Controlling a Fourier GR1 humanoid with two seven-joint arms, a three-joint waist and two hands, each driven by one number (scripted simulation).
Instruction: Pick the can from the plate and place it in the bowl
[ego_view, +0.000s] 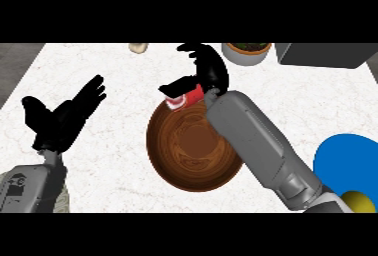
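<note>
A red can (185, 99) with a white end lies tilted over the far rim of the brown wooden bowl (193, 150) in the middle of the counter. My right hand (207, 70) reaches across the bowl and is open at the can, thumb on its left side. Part of the can is hidden under the hand. The right forearm covers the bowl's right part. A blue plate (347, 160) sits at the right edge, partly cut off, with a yellow object (359, 201) on its near side. My left hand (63, 117) rests open at the left, fingers up.
A white pot with a plant (247, 52) stands at the back, a dark grey box (325, 54) to its right. A small beige item (138, 47) lies at the back edge. The marble counter's left edge runs near the left hand.
</note>
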